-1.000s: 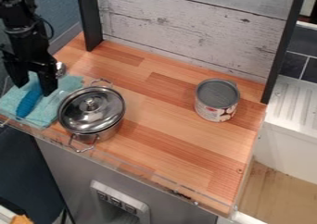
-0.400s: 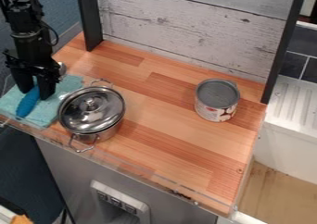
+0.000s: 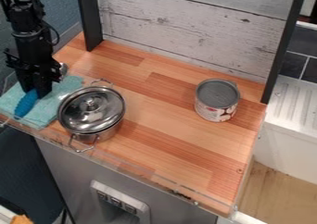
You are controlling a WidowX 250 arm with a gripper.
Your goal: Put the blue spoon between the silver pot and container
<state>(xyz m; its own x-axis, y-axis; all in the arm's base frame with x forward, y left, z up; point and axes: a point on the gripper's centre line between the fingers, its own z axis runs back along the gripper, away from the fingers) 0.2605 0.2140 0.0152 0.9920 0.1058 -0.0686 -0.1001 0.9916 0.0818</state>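
Camera view: one spoon (image 3: 26, 104), one pot (image 3: 93, 111), one can (image 3: 217, 100).

Jaws: I'm closed on the blue spoon (image 3: 25, 104)
Silver pot (image 3: 91, 111): by the cloth (image 3: 46, 113)
Container (image 3: 215, 108): across the desk (image 3: 167, 130)

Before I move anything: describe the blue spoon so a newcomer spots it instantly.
Find the wooden counter, then the pale teal cloth at its left end. On the cloth, at the tip of the black tool, is the blue spoon. Its handle is a much deeper blue than the cloth and unlike the shiny silver lidded pot beside it.
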